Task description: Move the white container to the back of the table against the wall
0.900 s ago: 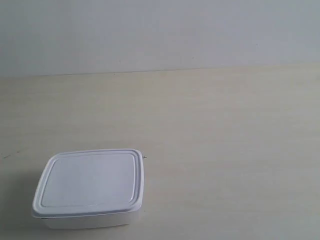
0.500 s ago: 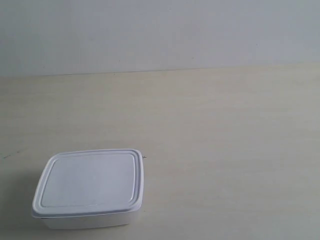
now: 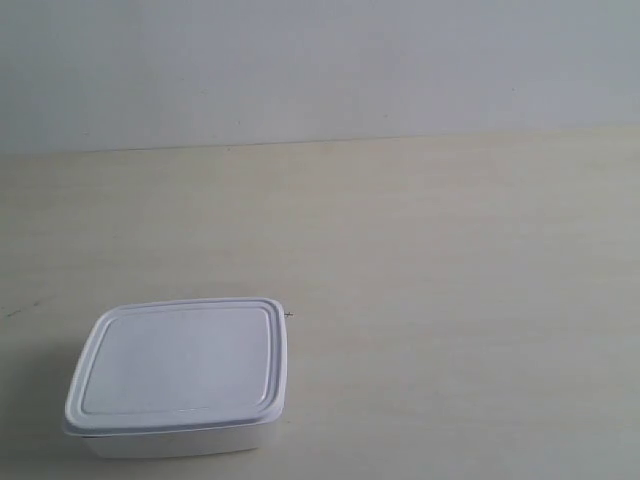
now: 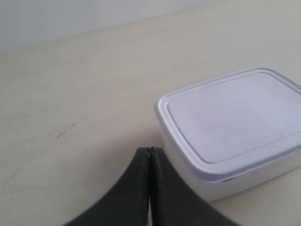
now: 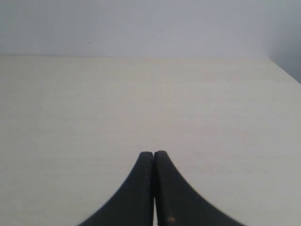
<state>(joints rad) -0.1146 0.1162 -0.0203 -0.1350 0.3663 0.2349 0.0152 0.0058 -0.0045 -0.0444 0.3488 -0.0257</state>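
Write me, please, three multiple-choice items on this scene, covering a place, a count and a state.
1. In the exterior view, where on the pale cream wood-grain table is the shallow white plastic rectangular container?
A. far edge
B. near edge, view's left
C. view's right
2. How many containers are on it?
A. one
B. two
C. three
3. The black fingers of the left gripper are:
A. wide open
B. shut on the container
C. shut, empty
Answers: B, bare table lies behind it and to the view's right; A, only one shows; C, they meet with no gap, beside the container.
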